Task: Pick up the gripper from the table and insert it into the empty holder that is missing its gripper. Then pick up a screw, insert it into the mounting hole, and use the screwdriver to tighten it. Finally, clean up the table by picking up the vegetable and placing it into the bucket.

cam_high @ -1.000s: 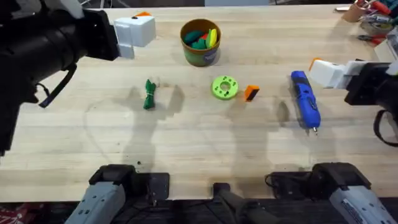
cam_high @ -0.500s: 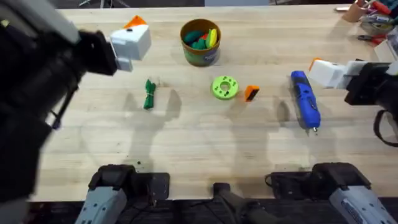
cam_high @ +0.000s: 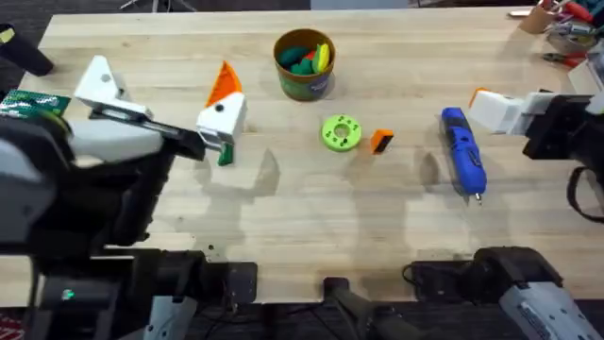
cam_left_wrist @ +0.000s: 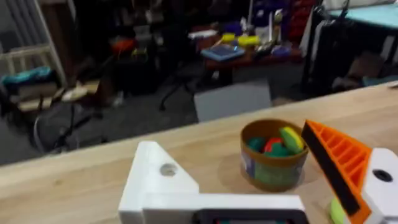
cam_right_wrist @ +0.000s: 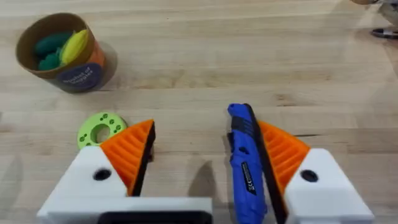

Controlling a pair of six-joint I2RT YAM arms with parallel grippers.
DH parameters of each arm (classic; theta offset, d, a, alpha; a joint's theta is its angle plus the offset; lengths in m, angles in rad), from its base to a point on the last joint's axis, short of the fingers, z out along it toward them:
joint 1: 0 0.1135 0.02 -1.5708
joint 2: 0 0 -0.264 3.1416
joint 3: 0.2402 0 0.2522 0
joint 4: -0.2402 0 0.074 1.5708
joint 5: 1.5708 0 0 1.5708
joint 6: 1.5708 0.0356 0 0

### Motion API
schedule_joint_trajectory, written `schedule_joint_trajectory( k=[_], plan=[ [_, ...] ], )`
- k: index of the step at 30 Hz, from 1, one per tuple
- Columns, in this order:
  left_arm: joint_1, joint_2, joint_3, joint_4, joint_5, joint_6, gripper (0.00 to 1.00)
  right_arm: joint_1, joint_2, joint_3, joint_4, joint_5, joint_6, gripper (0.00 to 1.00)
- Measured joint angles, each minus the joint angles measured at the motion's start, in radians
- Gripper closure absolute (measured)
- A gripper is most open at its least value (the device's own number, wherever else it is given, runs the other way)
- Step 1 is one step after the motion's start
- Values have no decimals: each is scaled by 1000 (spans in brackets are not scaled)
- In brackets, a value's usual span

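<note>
Overhead view: the left claw (cam_high: 160,99), fingers spread wide and grasping nothing, hangs at 9 o'clock over the vegetable (cam_high: 225,156); the bucket (cam_high: 304,64) stands at 12 o'clock on the bench (cam_high: 377,217). The screwdriver (cam_high: 463,162) lies flat at 3 o'clock, tip toward 6 o'clock. In the right wrist view, the right claw (cam_right_wrist: 205,162) stands released, one orange pad beside the screwdriver's barrel.

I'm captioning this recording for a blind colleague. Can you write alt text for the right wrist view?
The right gripper, fingers open, straddles a blue screwdriver that lies on the table against one orange-padded finger. A green disc with holes lies by the other finger, and a bucket of toy vegetables stands farther off.
</note>
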Motion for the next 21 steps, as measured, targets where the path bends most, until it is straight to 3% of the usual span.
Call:
schedule_joint_trajectory(
  k=[6, 13, 21],
  plan=[
    [-52, -95, -66, 72, 32, 0, 15, 0, 0, 0, 0, 0, 0, 83],
    [-54, -158, -67, 80, 98, 0, 15, 0, 0, 0, 0, 0, 0, 83],
    [-54, -214, -223, 336, 262, 0, 15, 0, 0, 0, 0, 0, 0, 83]
  ],
)
